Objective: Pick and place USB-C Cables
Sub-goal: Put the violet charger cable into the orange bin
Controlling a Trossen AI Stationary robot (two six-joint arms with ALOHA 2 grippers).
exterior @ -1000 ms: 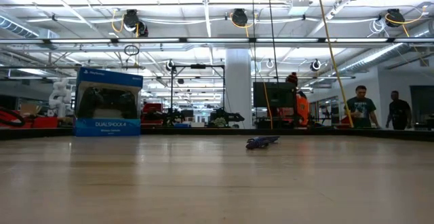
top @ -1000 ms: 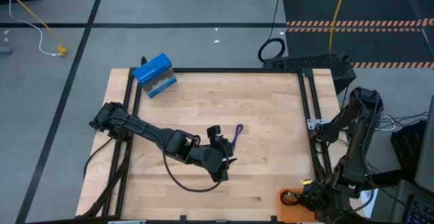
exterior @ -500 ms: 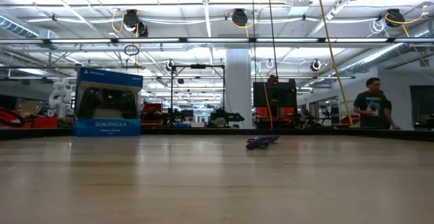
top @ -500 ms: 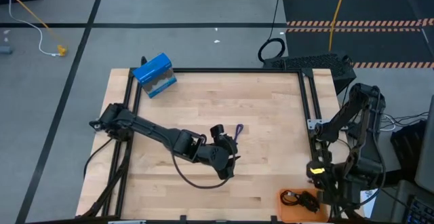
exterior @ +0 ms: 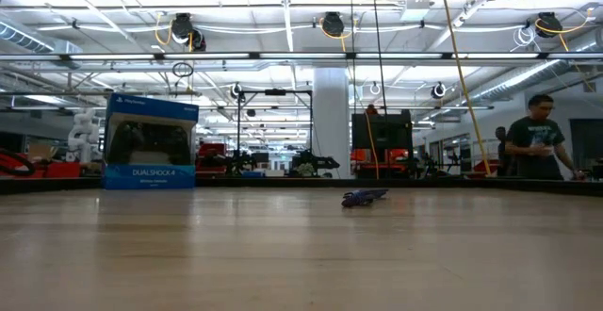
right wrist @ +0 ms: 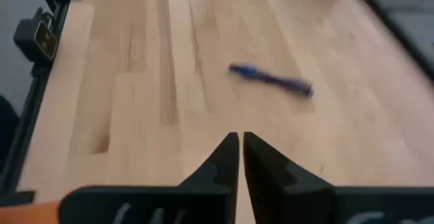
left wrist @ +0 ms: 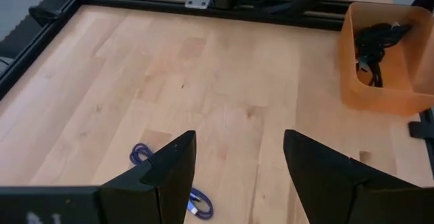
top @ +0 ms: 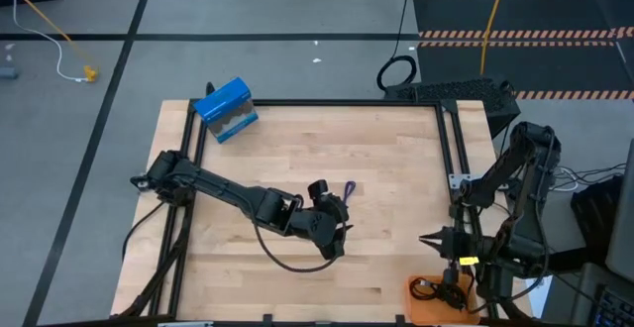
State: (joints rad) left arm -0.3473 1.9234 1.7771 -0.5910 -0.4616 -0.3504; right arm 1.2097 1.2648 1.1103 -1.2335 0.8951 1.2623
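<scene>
Purple-blue USB-C cable (top: 347, 193) remains on the counter (top: 396, 168); left claw (top: 332, 203), fingers apart, has edged closer, while right claw (top: 428, 239), closed empty, has lifted from the orange bin (top: 421, 312).

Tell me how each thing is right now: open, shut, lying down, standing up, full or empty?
Left gripper: open, empty, above the purple-blue cable.
Right gripper: shut, empty, near the table's right edge.
Purple-blue cable: lying loose on the table.
Orange bin: holding black cables.
Blue box: standing upright at the table's far edge.
</scene>
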